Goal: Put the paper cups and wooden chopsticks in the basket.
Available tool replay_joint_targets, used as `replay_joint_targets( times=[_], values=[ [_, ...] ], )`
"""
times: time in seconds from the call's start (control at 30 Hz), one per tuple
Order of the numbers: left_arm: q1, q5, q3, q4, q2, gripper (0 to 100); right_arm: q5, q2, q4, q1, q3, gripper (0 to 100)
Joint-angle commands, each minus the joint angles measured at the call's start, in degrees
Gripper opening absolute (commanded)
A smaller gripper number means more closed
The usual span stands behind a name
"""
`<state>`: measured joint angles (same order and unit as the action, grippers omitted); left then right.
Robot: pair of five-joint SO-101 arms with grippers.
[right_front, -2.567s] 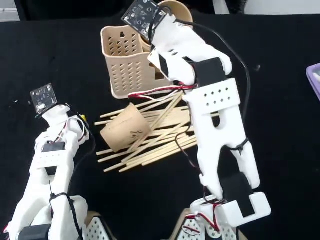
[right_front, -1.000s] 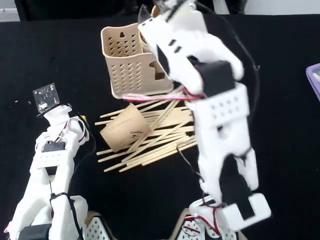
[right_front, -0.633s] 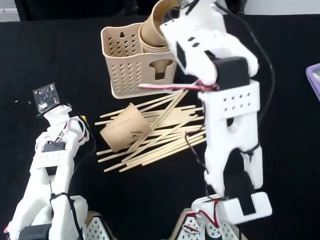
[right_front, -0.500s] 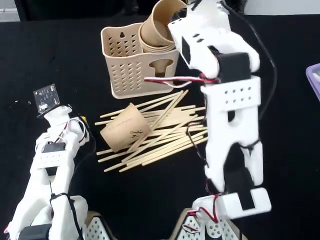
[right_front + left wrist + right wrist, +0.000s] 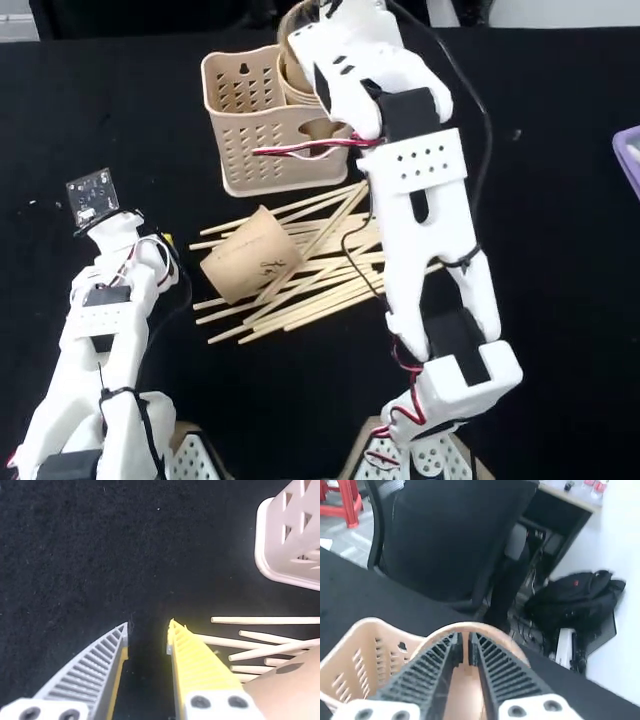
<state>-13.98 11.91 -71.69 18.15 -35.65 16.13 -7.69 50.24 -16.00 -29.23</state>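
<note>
Your right gripper (image 5: pixel 464 636) sits over the basket (image 5: pixel 255 130) at the upper centre of the high view. Its jaws are all but pressed together, with a thin slit between them, and point at the mouth of the upright cup (image 5: pixel 292 72). You can't tell whether they nip its rim. That cup stands mouth-up in the basket's right end.

Below the basket, the chopsticks (image 5: pixel 320 275) lie fanned on the bench (image 5: pixel 560 250), long axes mostly left to right and rising slightly rightward. The lying cup (image 5: pixel 250 258) rests on its side atop them, axis lower left to upper right, wider end upper right.

Your left gripper (image 5: pixel 148 625) is at lower left, jaws spread and empty, just beside the chopsticks' left ends.
</note>
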Motion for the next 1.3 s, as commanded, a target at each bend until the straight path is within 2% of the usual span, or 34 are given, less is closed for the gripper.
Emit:
replay_joint_targets(
  times=[0.0,0.3,0.7,1.0,1.13,1.27],
  values=[
    [0.8,-0.6,0.7,-0.9,-1.9,14,-0.4,0.6,-1.0,-0.8,-0.8,4.6],
    [0.8,-0.6,0.7,-0.9,-1.9,14,-0.2,3.7,2.6,-0.7,-1.2,4.6],
    [0.8,-0.6,0.8,-0.9,-1.6,14,-0.1,19.1,25.4,1.8,-0.6,5.0],
    [0.8,-0.6,0.7,-0.7,-1.6,14,0.0,20.3,46.6,2.5,0.3,5.0],
    [0.8,-0.6,0.7,-0.8,-1.6,14,0.0,20.4,49.2,-2.5,10.7,6.2],
    [0.8,-0.6,0.7,-0.8,-1.6,14,-0.4,20.4,41.6,-11.6,28.2,16.2]
  ],
)
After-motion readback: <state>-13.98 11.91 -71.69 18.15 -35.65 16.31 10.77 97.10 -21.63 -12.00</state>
